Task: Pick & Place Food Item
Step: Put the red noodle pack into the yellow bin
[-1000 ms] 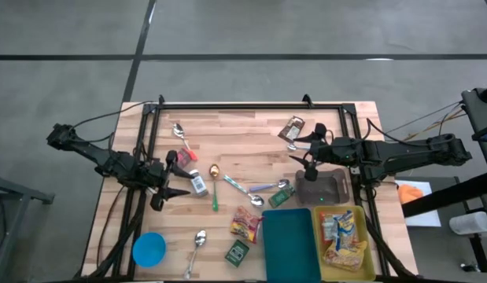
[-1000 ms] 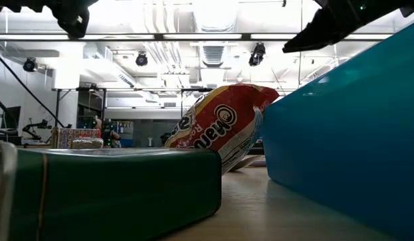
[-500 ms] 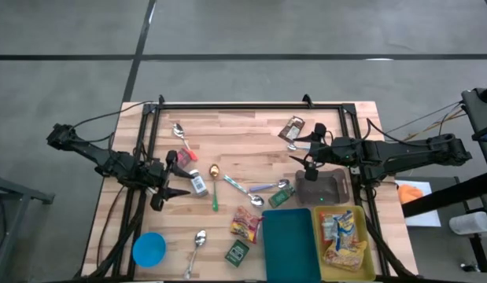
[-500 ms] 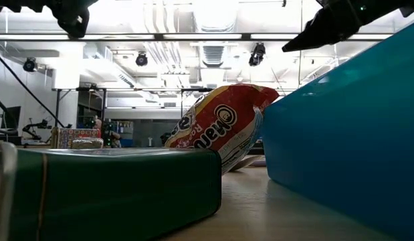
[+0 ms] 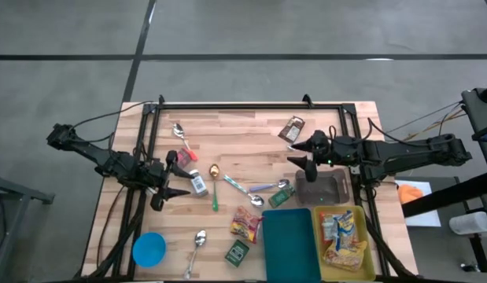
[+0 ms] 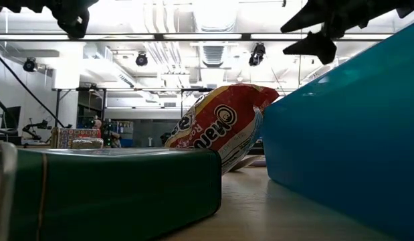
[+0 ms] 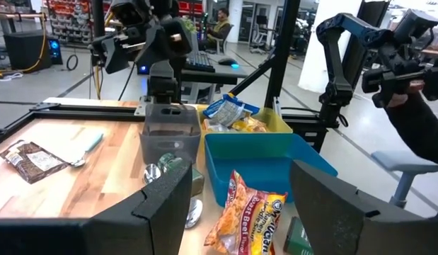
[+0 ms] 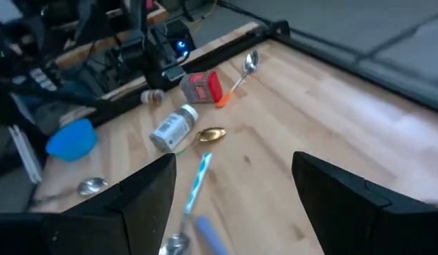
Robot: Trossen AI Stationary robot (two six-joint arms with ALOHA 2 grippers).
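Right gripper (image 5: 300,155): fingers spread, empty, touching nothing, raised over the table (image 5: 243,130) just beside the grey bin (image 5: 322,189). Left gripper (image 5: 178,175): fingers also apart, empty, hovering beside a small bottle (image 5: 198,184). Red-and-yellow snack packet (image 5: 245,223): crinkled, flat on the wood, well below and toward the left of the right gripper, touching the teal bin (image 5: 289,244). Low view alone: packet leaning against that bin. Left wrist view alone: a person seated beyond the table.

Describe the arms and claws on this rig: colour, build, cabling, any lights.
Both arms are black, slim and jointed, with thin black cables trailing from them. The left claw and right claw each end in two dark, flat, wedge-shaped fingers. A small green light glows near the right arm's wrist. No readable markings show.
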